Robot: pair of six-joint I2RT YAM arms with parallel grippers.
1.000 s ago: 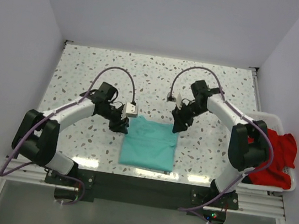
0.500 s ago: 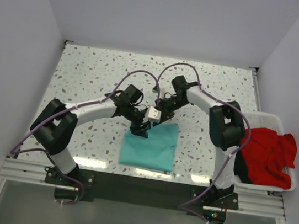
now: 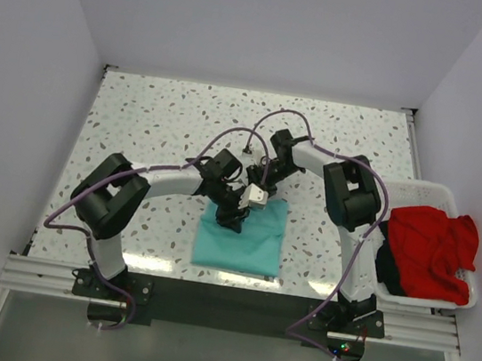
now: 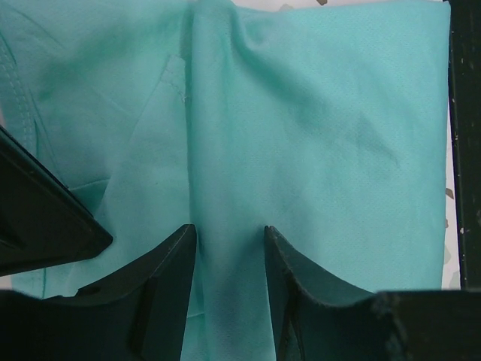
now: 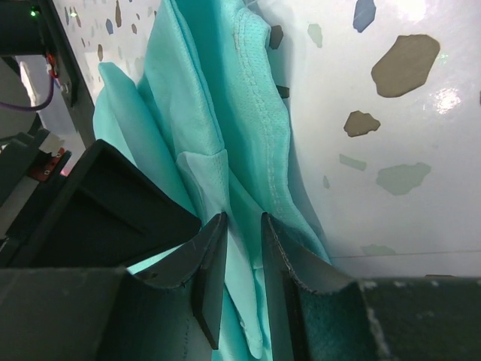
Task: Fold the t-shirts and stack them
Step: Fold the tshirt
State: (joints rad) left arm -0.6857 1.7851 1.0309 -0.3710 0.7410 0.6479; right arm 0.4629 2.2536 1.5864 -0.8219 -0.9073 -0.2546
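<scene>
Puckering into a ridge, teal t-shirt [image 4: 323,135] between left gripper's closing fingers.

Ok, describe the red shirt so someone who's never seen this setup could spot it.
Find the speckled table, then the white basket at its right edge. The red t-shirt is heaped inside, draping over the rim, unlike the teal t-shirt folded flat on the table.

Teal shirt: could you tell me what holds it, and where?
Nothing yet: the left gripper is closing around a raised fold of the shirt; the right gripper is part open at its layered edge.
</scene>
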